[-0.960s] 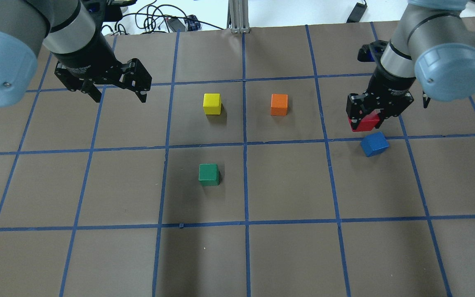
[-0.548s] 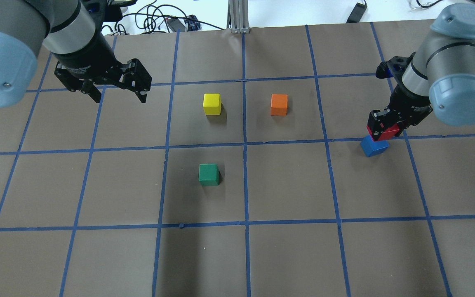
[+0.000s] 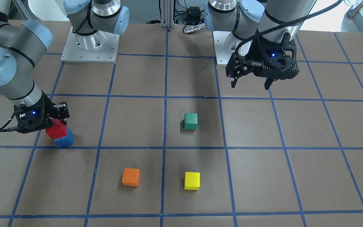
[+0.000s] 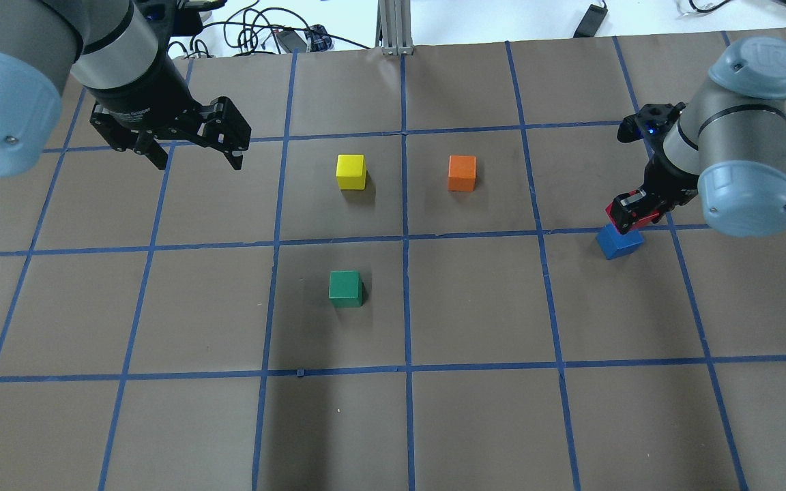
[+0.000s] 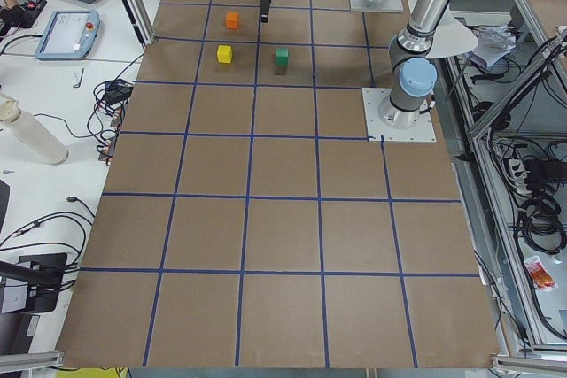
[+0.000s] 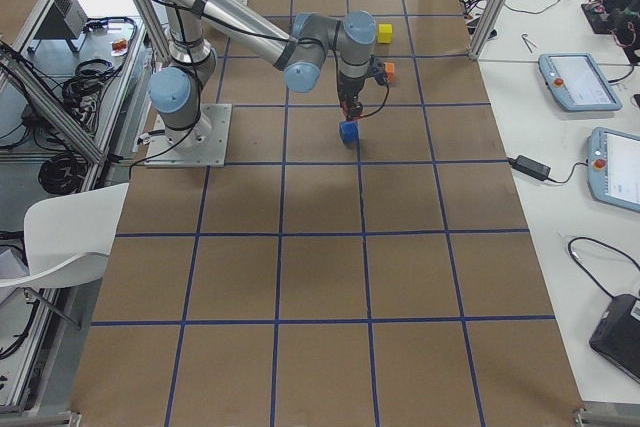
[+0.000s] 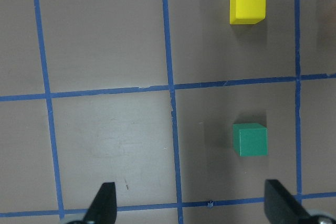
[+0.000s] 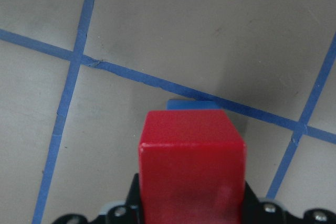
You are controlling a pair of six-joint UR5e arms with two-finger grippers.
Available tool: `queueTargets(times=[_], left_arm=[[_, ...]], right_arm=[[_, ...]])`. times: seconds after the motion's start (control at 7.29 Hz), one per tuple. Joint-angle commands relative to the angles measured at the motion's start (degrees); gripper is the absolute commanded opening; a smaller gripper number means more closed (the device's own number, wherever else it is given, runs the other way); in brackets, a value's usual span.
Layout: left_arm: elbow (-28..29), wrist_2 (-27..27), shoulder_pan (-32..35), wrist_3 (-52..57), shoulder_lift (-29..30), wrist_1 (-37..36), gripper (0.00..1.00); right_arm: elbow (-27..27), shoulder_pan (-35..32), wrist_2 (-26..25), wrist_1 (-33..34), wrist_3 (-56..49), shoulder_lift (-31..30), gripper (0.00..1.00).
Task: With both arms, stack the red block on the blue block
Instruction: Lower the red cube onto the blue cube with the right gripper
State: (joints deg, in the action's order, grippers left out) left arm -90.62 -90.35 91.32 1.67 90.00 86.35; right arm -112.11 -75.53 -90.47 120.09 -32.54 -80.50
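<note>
My right gripper is shut on the red block and holds it directly over the blue block, which lies on the table at the right. In the front view the red block sits slightly offset on top of the blue block; I cannot tell if they touch. In the right wrist view the red block hides all but a sliver of the blue block. My left gripper is open and empty, above the table at the far left.
A yellow block and an orange block stand mid-table, with a green block nearer the robot. The left wrist view shows the yellow block and green block below the open fingers. Blue tape lines grid the brown table.
My right gripper carried the red block rightward and down, from beside the blue block to right above it. The left arm has not moved.
</note>
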Motion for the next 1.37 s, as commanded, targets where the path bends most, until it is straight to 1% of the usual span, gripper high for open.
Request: queueTargets(times=[0.0,0.55,0.82,1.23], left_arm=[[0.00,0.00,0.00,0.00,0.00,-0.04,1.00],[0.00,0.00,0.00,0.00,0.00,-0.04,1.00],[0.00,0.00,0.00,0.00,0.00,-0.04,1.00],[0.00,0.00,0.00,0.00,0.00,-0.04,1.00]], right_arm=[[0.13,0.04,-0.05,0.32,0.20,2.09,0.00],[0.05,0.21,-0.32,2.33,0.64,2.98,0.00],[0.05,1.61,-0.14,2.25,0.73,2.98,0.00],[-0.22,1.62,0.03,2.34,0.64,3.07,0.00]])
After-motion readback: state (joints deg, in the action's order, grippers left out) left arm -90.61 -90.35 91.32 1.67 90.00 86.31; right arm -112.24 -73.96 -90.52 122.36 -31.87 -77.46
